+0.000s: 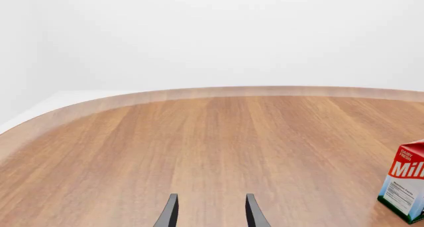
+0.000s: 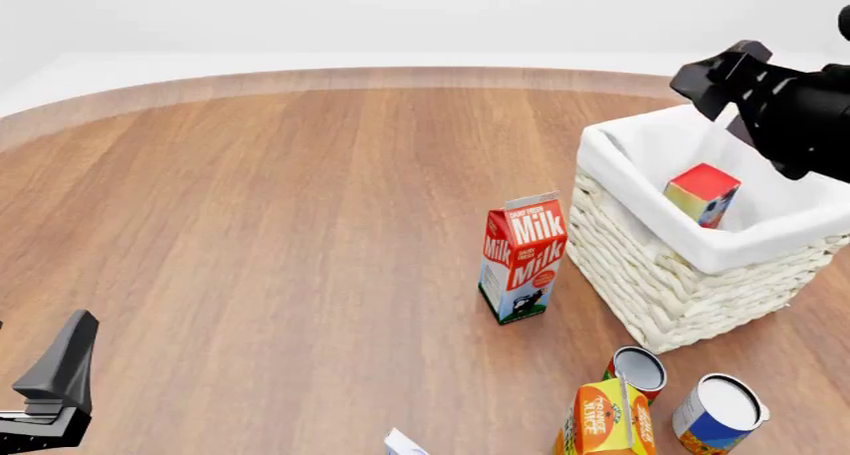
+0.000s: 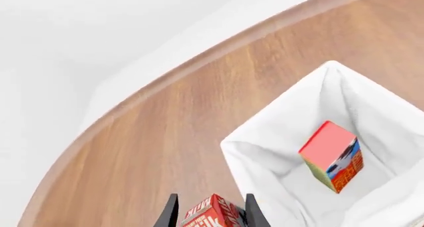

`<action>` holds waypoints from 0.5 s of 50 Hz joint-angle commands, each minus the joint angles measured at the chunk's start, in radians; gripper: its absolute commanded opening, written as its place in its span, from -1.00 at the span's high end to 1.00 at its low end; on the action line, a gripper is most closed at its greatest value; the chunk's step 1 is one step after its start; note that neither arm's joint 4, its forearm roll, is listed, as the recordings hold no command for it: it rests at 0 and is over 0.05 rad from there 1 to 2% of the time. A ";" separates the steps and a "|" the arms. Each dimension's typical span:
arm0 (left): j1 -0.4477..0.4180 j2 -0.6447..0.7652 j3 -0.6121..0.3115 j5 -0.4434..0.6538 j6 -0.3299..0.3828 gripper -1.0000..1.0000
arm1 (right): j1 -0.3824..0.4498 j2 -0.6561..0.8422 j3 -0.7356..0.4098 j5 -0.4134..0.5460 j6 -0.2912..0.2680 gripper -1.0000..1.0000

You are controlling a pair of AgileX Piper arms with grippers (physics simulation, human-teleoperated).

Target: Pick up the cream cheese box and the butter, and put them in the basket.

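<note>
Bright, even, diffuse light, no glare, soft faint shadow at the milk carton base toward 5 o'clock, pale washed-out white background, sharp focus throughout, table edge bowed by lens distortion, clean noiseless render

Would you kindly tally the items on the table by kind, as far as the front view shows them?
Cartons: 2, milk carton and orange juice carton.
Cans: 2, and.
Boxes: 2, butter inside the basket, cream cheese box corner at the near edge.
Baskets: 1, basket.
Total: 7.
</note>
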 commanded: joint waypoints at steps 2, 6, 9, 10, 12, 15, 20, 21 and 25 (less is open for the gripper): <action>0.000 0.000 0.000 0.000 0.000 -1.00 | 0.146 -0.047 -0.061 0.098 -0.047 -1.00; 0.000 0.000 0.000 0.000 0.000 -1.00 | 0.194 -0.048 -0.075 0.114 -0.062 -1.00; 0.000 0.000 0.000 0.000 0.000 -1.00 | 0.218 -0.051 -0.082 0.125 -0.066 -1.00; 0.000 0.000 0.000 0.000 0.000 -1.00 | 0.227 -0.053 -0.091 0.134 -0.069 -1.00; 0.000 0.000 0.000 0.000 0.000 -1.00 | 0.245 -0.050 -0.093 0.142 -0.073 -1.00; 0.000 0.000 0.000 0.000 0.000 -1.00 | 0.276 -0.045 -0.094 0.148 -0.073 -1.00; 0.000 0.000 0.000 0.000 0.000 -1.00 | 0.331 -0.027 -0.118 0.171 -0.082 -1.00; 0.000 0.000 0.000 0.000 0.000 -1.00 | 0.347 -0.020 -0.122 0.173 -0.086 -1.00; 0.000 0.000 0.000 0.000 0.000 -1.00 | 0.394 0.001 -0.135 0.169 -0.089 -1.00</action>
